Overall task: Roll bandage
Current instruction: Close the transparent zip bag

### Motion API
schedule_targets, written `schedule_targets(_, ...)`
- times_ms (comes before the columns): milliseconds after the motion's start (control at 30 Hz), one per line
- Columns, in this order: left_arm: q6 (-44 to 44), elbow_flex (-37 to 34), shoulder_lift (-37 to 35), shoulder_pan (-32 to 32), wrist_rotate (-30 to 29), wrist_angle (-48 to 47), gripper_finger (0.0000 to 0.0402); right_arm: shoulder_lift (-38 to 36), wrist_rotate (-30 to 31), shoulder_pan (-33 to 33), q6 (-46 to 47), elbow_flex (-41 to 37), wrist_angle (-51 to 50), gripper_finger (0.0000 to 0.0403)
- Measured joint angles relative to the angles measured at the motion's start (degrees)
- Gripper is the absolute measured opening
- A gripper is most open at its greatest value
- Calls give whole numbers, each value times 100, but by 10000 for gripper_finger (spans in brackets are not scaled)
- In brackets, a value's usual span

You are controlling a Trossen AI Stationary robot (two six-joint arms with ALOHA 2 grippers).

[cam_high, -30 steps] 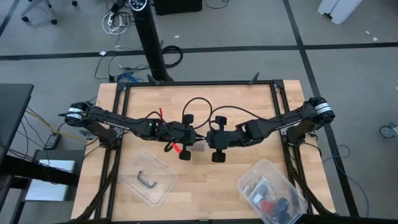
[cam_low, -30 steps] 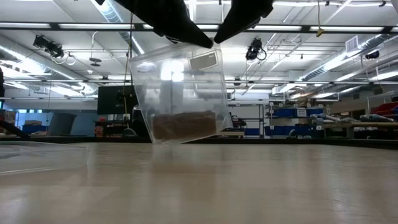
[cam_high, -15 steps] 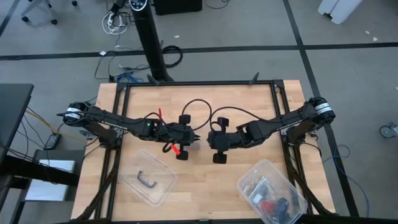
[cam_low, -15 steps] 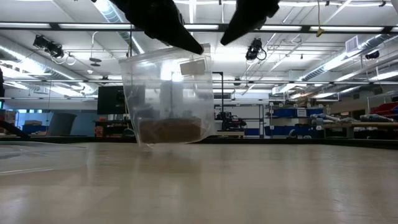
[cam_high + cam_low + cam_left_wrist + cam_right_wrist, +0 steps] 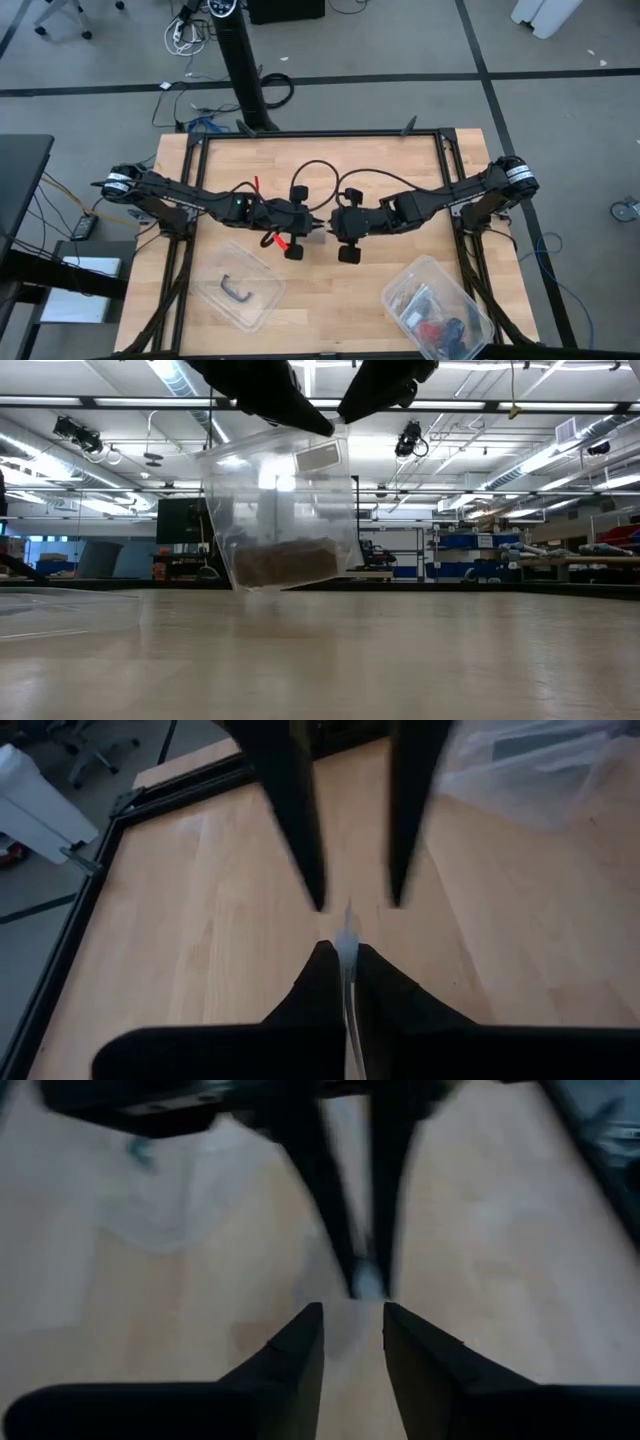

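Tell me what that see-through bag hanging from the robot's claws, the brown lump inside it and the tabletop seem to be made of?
The bag looks like thin clear plastic film: the room shows through it and it sags softly. The brown lump, the bandage, seems a matte woven fabric, though its weave is too small to confirm. The tabletop looks like light wood planks with visible grain and a smooth, faintly glossy finish.

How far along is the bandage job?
Done: the bandage lies as a brown lump at the bottom of a clear bag. In hand: the left gripper pinches the bag's top edge, holding it up; the right gripper is open beside it. Left: whether it is properly rolled cannot be told.
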Motion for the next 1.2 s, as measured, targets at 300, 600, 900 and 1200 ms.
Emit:
schedule_targets(300,42,0,2,-24,20,156,7,0,-183,-43,-78,0,67,46)
schedule_targets(600,44,0,11,-25,15,135,7,0,-42,-39,-246,-120,140,3)
schedule_targets(900,23,0,-7,-23,-1,85,7,0,152,0,-249,-144,37,1)
schedule_targets(1200,-119,-18,-42,-26,2,-243,7,-2,203,31,-219,-171,-315,0)
